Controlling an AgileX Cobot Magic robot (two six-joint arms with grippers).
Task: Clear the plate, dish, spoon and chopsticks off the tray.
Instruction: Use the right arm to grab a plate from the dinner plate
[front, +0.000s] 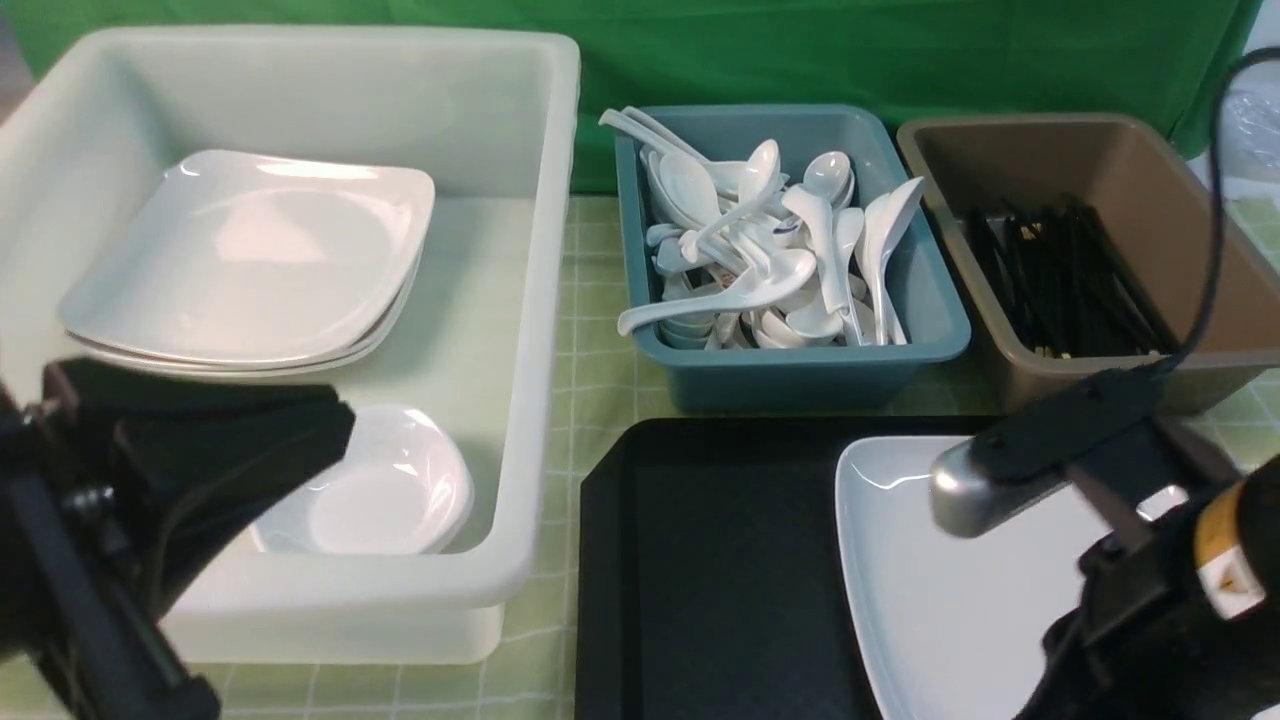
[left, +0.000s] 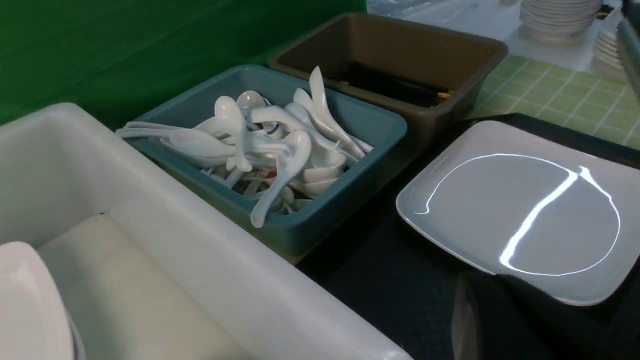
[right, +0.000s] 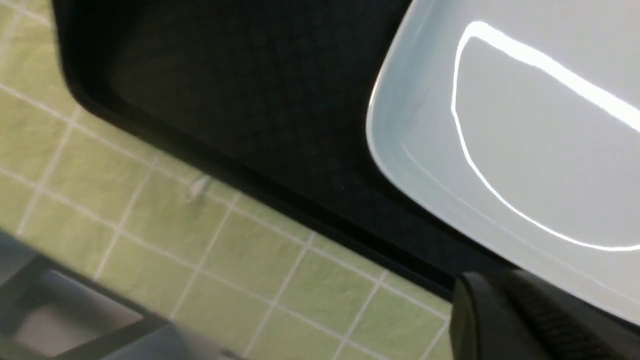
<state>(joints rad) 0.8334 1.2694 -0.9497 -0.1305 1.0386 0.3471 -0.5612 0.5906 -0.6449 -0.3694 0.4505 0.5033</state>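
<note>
Only the large glossy white squarish plate (front: 940, 600) shows on the black rectangular plastic tray (front: 700, 580), lower right of the front view. No spoon, chopsticks or dish on its visible part. My left jaws: clenched. Right jaws near the plate's edge; nearly shut, can't tell if they hold anything.

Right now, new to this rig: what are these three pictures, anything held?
It is a two-armed robot. The front view looks forward from between the left arm and right arm; the other two come from cameras on each wrist. On the checked cloth stand a white tub with stacked plates and small dishes, a teal tub of soup spoons, a brown tub of chopsticks. Nearer, the black tray holds one plate. The left tool is shut, visibly empty. The right tool is near the plate's edge, nearly shut, its grip unclear.
</note>
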